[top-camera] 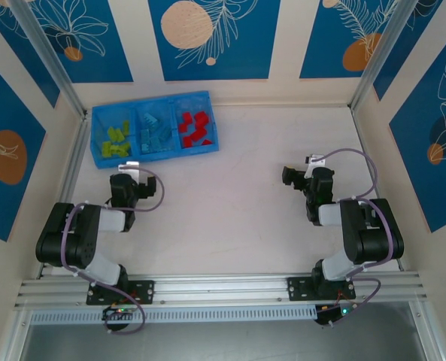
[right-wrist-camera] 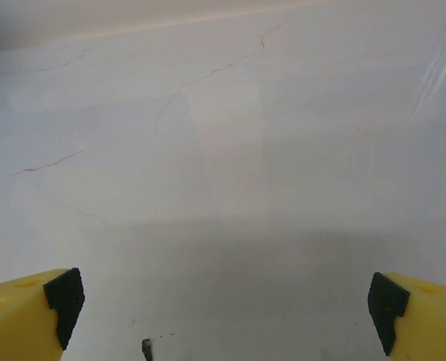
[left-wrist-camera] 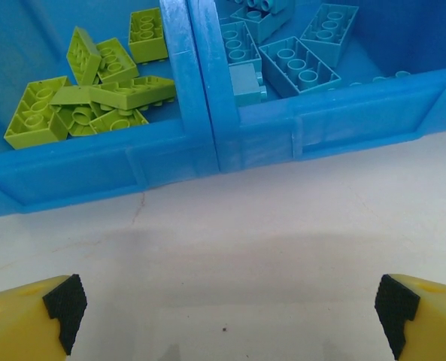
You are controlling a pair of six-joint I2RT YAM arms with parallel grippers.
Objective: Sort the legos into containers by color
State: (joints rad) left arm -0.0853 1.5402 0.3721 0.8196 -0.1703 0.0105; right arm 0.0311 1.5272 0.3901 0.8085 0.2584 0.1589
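The containers are three compartments of one bright-blue tray at the back left of the table. Lime green legos lie in its left compartment, light blue legos in the middle one and red legos in the right one. My left gripper stands open just in front of the tray's near wall, empty, above bare table. Its wrist view looks over that wall at green legos and light blue legos. My right gripper is open and empty over bare table at mid right, far from the tray.
Patterned side and back walls with metal frame posts box in the white table. An aluminium rail runs along the near edge by the arm bases. A small dark speck lies on the table under the right gripper.
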